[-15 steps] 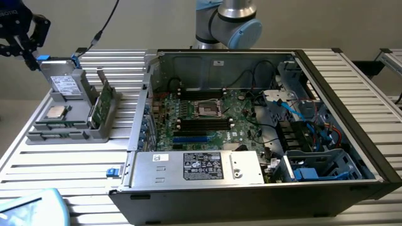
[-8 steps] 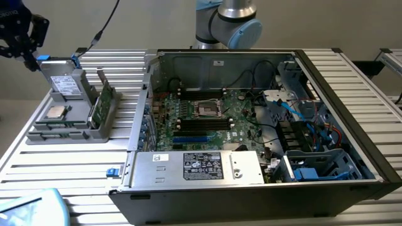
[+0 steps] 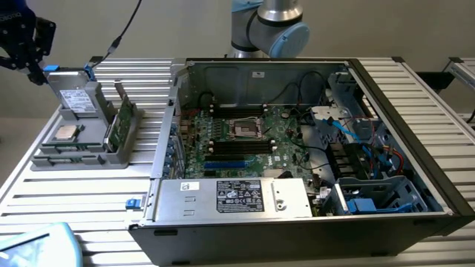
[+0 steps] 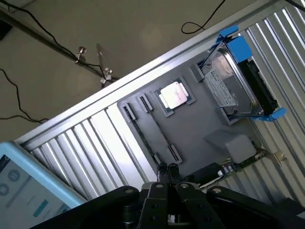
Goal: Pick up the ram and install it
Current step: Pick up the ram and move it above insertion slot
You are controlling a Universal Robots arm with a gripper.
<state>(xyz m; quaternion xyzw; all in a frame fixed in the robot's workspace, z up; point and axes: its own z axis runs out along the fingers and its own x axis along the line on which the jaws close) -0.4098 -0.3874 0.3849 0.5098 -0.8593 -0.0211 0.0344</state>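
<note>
Where the exterior view takes in the whole bench (image 3: pixel 74 194), the gripper (image 3: pixel 31 69) hangs in the air at the far corner on that view's left, above and just beyond the far end of a gray tray (image 3: pixel 111 158). It touches nothing. The tray holds a hard drive (image 3: pixel 74 100) at its far end, a processor (image 3: pixel 67 132) nearer the middle, and a green card (image 3: pixel 122 125) with a metal bracket standing on edge along the side towards the computer case (image 3: pixel 297 245). The ram (image 3: pixel 70 148) lies in the tray's near end, well apart from the gripper. The case sits open beside the tray, showing its motherboard (image 3: pixel 286 142) with black slots (image 3: pixel 241 146), and a power supply (image 3: pixel 233 197) along the near wall. The arm (image 3: pixel 271 28) rises behind the case.

In the wrist view the gripper (image 4: pixel 167 168) looks down on the same tray (image 4: pixel 200 121). The fingers (image 4: pixel 162 169) are drawn close together and pinch nothing. The ram (image 4: pixel 143 137) rests on edge in its tray holders, seen as a thin dark strip beside a second, like strip. The processor (image 4: pixel 174 95) sits in its square recess, the hard drive (image 4: pixel 228 86) in its blue caddy lies past it, and the green card (image 4: pixel 243 163) runs along the tray's near side. A light-blue tablet (image 4: pixel 24 191) lies on the bench's ribbed top.
</note>
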